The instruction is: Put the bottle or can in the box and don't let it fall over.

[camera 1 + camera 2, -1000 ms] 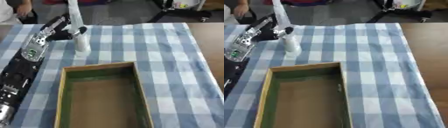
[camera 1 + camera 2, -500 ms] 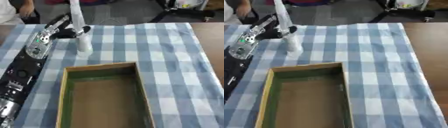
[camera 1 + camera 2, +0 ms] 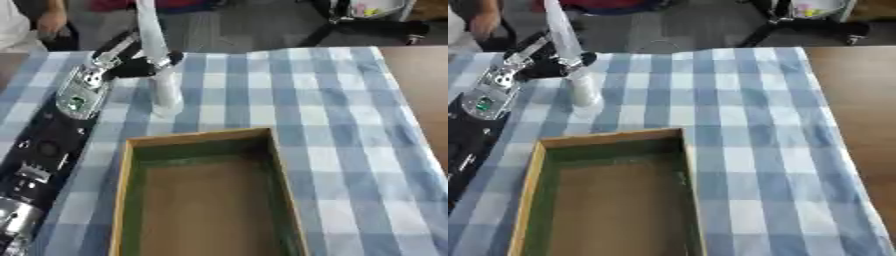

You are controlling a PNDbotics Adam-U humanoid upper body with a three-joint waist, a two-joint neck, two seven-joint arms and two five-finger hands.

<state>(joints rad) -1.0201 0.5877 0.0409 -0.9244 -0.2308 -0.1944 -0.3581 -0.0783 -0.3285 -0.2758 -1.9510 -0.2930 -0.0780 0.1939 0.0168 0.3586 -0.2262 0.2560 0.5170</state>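
A tall, clear bottle [image 3: 163, 89] with a long neck stands upright on the blue checked cloth at the far left. My left hand [image 3: 125, 64] reaches in from the lower left along the cloth's edge. Its dark fingers and thumb are open on either side of the bottle's middle. The wooden box [image 3: 197, 136], with green inner walls and a brown floor, lies open near the front, just below and right of the bottle. A short gap of cloth separates the bottle's base from the box's far rim. My right hand shows in neither view.
The checked cloth [image 3: 737, 100] covers most of the table. Bare brown tabletop [image 3: 859, 100] shows along the right side. A chair's base [image 3: 798, 25] stands on the floor beyond the far edge.
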